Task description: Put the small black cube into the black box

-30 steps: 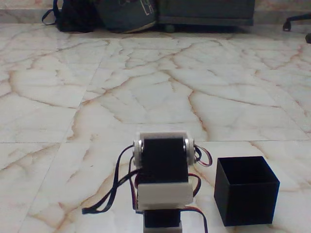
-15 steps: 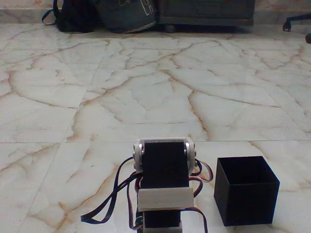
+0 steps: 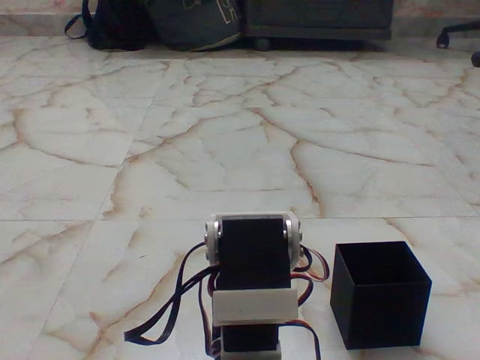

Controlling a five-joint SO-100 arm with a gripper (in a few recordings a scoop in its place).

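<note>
servo block of the arm [image 3: 253, 262] fills the near foreground, folded low with its cables [image 3: 176, 300] looping to the left of it; claw hidden, so whether it is wide, narrow or holding anything i cannot tell; black box [image 3: 380, 296] stands just right of the arm, open top up, likely set within easy reach; small black cube's place i cannot tell; marble floor [image 3: 225, 150] stretches beyond the arm; bags [image 3: 161, 22] lie far behind it.
</note>
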